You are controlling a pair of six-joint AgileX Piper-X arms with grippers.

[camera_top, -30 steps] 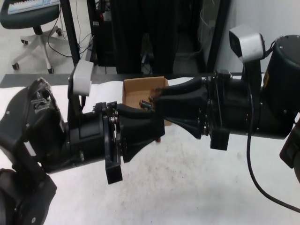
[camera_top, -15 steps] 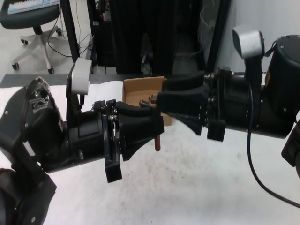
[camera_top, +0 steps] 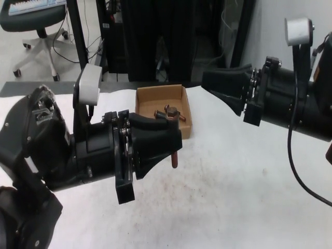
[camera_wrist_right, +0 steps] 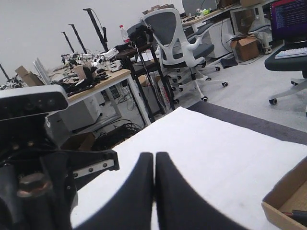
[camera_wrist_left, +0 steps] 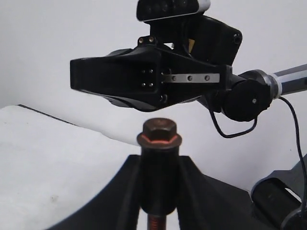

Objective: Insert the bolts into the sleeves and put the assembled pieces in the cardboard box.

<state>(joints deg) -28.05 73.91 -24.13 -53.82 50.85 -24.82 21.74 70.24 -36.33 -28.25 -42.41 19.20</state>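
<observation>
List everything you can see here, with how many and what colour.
bench cover: one, white.
sleeved bolt: one, coppery bolt in dark sleeve, upright in the left gripper.
cardboard box: one, brown, on the bench cover beyond the left gripper.
pieces in box: at least two, coppery and dark, count unclear.
office chairs: at least two, white and dark, in the room behind.
left gripper: one, black, shut on the sleeved bolt.
right gripper: one, black, shut and empty, above the bench cover.

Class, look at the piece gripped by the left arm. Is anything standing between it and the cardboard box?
Nothing visible does. The left gripper holds the bolt-and-sleeve piece upright, close to the near side of the cardboard box. The right gripper hangs off to the side, clear of that path.
</observation>
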